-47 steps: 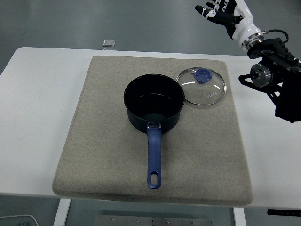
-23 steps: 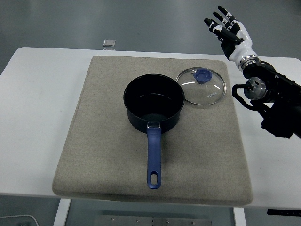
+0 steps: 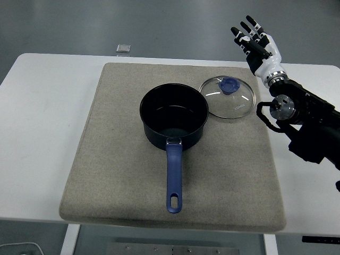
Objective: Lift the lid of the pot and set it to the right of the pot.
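1 pot [image 3: 173, 118] sits empty, glass lid [image 3: 228, 96] just right; right hand [image 3: 257, 44] spread, holding nothing.

Your right arm [image 3: 305, 119] reaches in from the right edge, its hand [image 3: 258, 43] raised at the far side, fingers [image 3: 245, 29] spread and holding nothing.

Matt dark pot [image 3: 173, 118] with blue plastic-looking handle, glossy glass lid [image 3: 228, 98] rimmed in metal, rough grey cloth mat [image 3: 111, 159], smooth white table [image 3: 37, 133]
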`<action>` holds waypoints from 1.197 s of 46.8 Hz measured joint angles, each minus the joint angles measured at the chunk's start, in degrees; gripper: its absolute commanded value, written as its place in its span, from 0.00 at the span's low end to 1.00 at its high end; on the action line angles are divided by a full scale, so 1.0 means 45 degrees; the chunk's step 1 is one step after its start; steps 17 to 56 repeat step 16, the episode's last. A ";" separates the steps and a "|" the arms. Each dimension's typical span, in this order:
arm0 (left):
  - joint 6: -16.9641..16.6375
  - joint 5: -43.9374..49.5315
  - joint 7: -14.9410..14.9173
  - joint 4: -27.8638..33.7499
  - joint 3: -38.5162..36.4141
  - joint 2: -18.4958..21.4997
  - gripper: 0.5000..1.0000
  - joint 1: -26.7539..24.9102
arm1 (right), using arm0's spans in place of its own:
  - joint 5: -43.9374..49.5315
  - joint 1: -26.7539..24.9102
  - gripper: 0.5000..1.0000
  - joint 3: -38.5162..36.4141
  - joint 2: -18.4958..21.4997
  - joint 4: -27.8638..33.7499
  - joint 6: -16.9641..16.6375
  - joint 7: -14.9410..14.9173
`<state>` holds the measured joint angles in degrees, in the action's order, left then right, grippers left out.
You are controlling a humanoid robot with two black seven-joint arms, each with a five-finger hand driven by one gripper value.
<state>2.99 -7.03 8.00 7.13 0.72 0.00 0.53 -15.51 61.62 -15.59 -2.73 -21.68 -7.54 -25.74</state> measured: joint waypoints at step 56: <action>0.0000 0.0000 0.0000 0.0001 -0.0003 0.0000 1.00 0.0000 | -0.0009 0.0038 0.81 -0.0007 -0.0045 0.0034 0.0045 -0.0536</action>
